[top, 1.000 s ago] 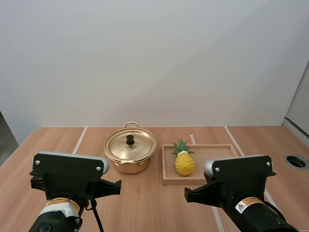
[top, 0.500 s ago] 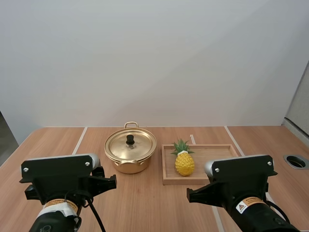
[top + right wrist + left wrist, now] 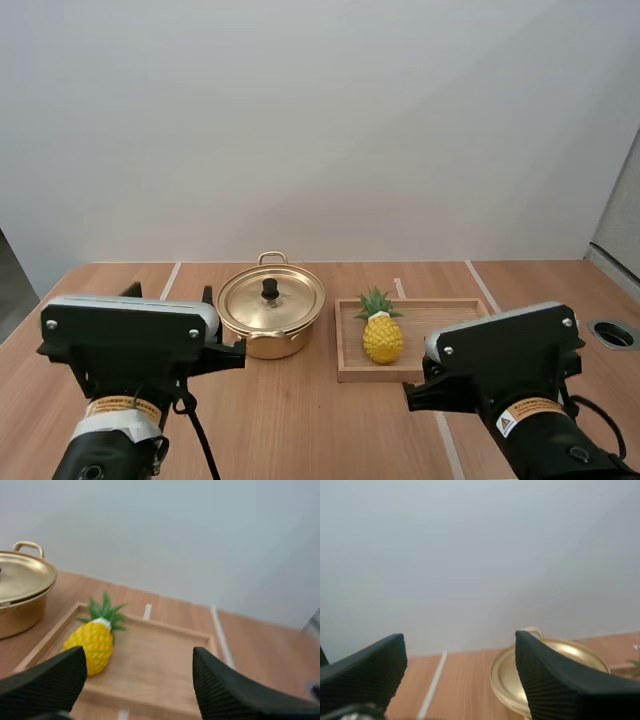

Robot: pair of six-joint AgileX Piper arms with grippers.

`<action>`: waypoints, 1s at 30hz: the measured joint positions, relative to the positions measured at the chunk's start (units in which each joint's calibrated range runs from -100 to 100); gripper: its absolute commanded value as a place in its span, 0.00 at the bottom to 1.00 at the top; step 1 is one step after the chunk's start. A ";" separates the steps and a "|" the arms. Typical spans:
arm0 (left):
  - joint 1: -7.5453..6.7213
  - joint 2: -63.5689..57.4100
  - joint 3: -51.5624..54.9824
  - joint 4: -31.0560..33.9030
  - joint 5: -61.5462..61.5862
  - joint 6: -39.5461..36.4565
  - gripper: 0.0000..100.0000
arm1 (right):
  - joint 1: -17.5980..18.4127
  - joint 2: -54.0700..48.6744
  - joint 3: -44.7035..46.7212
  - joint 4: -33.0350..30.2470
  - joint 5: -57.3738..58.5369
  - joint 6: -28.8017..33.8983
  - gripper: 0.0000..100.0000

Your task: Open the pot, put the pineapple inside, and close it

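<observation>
My left gripper [image 3: 459,645] hangs released and empty, its two fingers spread wide. Beyond them stands the pot [image 3: 270,325], low and gold, with its lid [image 3: 271,298] shut on it. My right gripper [image 3: 139,652] is likewise spread and holds nothing. Past it the pineapple [image 3: 92,645] seems to lie on its side in the tray [image 3: 165,625], its leaves pointing away from me. Pot and tray sit just beside each other on the table [image 3: 300,420].

The first risk is probably the knob [image 3: 269,289]. It is a small black stub, and a pinch off its centre could slip off, or lift the lid crooked so that it drops back. A sideways push there could shove the light pot against the tray.

The pineapple looks round and bumpy. A shallow grip might squeeze it out, and a grip on the leaves might let it swing. The tray's low wall could catch a finger coming down. With both targets so near, the two arms may knock together over them.
</observation>
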 measured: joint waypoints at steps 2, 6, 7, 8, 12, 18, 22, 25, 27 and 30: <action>0.00 0.00 -0.58 1.91 -19.43 4.46 1.00 | -0.09 0.00 -5.26 -21.31 -16.08 -0.20 1.00; 0.00 -0.04 -6.41 2.87 -45.41 10.18 1.00 | -0.18 -0.11 -11.18 -27.33 -19.20 -0.06 1.00; 0.00 -0.15 -9.89 2.97 -49.14 10.28 1.00 | -0.18 -0.11 -13.10 -27.05 -19.52 0.41 1.00; 0.00 0.00 -11.98 3.09 -49.08 9.75 1.00 | -0.18 -0.11 -14.30 -26.31 -19.51 0.51 1.00; 0.00 3.04 -21.60 4.31 -40.52 4.33 1.00 | -0.18 0.59 -20.06 -22.90 -17.57 0.85 1.00; 0.00 15.99 -33.40 5.29 -18.83 1.65 1.00 | -0.18 9.68 -27.59 -19.39 -4.12 0.65 1.00; 0.00 26.34 -40.64 4.38 -4.09 3.90 1.00 | -0.18 16.04 -33.27 -15.91 6.65 -2.12 1.00; -0.77 33.48 -44.68 0.14 4.99 9.01 1.00 | -0.18 20.06 -36.86 -11.08 14.53 -5.29 1.00; -1.49 38.36 -46.54 -4.43 10.96 13.81 1.00 | -0.18 22.36 -38.69 -8.33 20.37 -7.74 1.00; -2.48 44.42 -49.19 -10.98 20.13 22.69 1.00 | -0.18 24.85 -40.79 -6.00 26.27 -9.37 1.00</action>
